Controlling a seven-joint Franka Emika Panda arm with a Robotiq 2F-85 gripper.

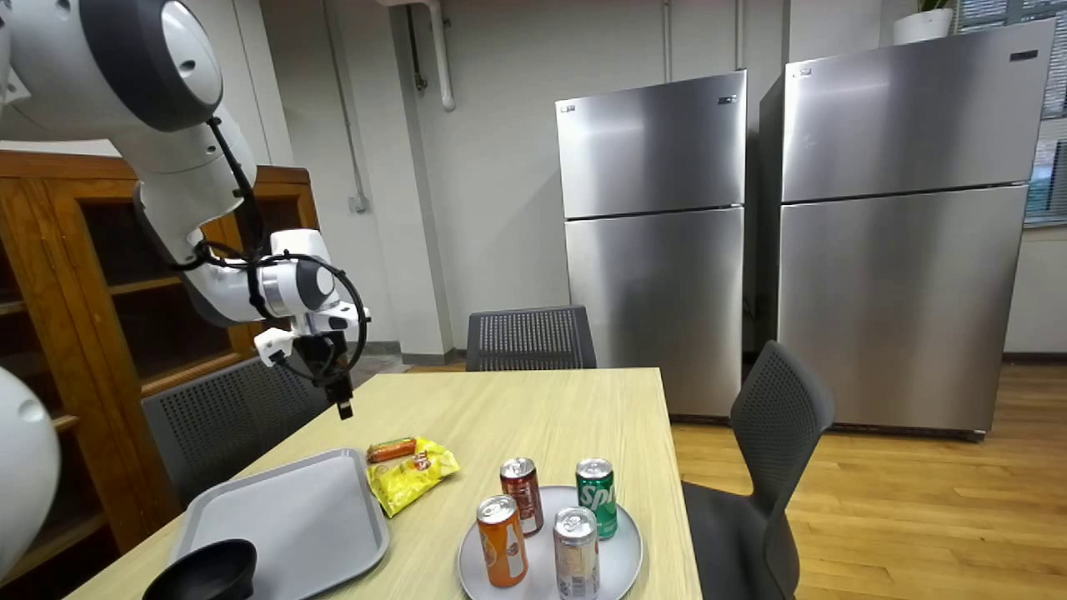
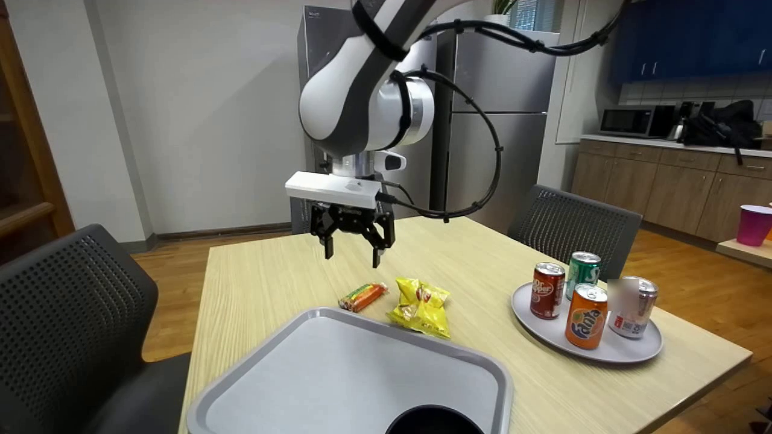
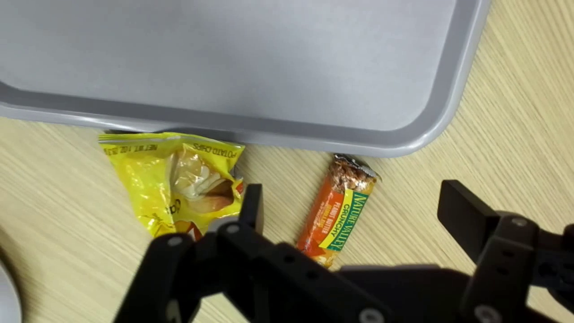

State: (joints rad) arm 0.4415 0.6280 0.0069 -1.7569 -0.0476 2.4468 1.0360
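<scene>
Spread claw (image 2: 353,256) hangs above a wrapped bar (image 3: 338,211)

Lying aslant on the desk (image 3: 515,134) below the claw, the bar shows between the fingers (image 3: 466,220) in the wrist view. It looks light and fairly stiff, probably brittle inside its glossy wrapper: a hard squeeze could crack it, while a loose one may slip on the slick film. The middle seems the surest place to take hold, across the narrow width and away from the crimped end. To one side below the claw, the chips (image 3: 179,179), puffed and yellow-bagged, touching or just beside the tray (image 3: 269,67), look lighter, softer and easier to crush, better pinched gently.

The claw itself is released, its fingers standing far apart, seemingly with ample room for the width of the bar. It holds nothing and touches nothing, hanging in the air above the desk, and the bar is the nearest thing beneath it. Out past the bar and chips from the claw lies the gray tray, bearing a black bowl (image 2: 434,422). Well apart from the claw, on the chips' side, a plate (image 2: 549,330) carries four cans (image 2: 586,316).
</scene>
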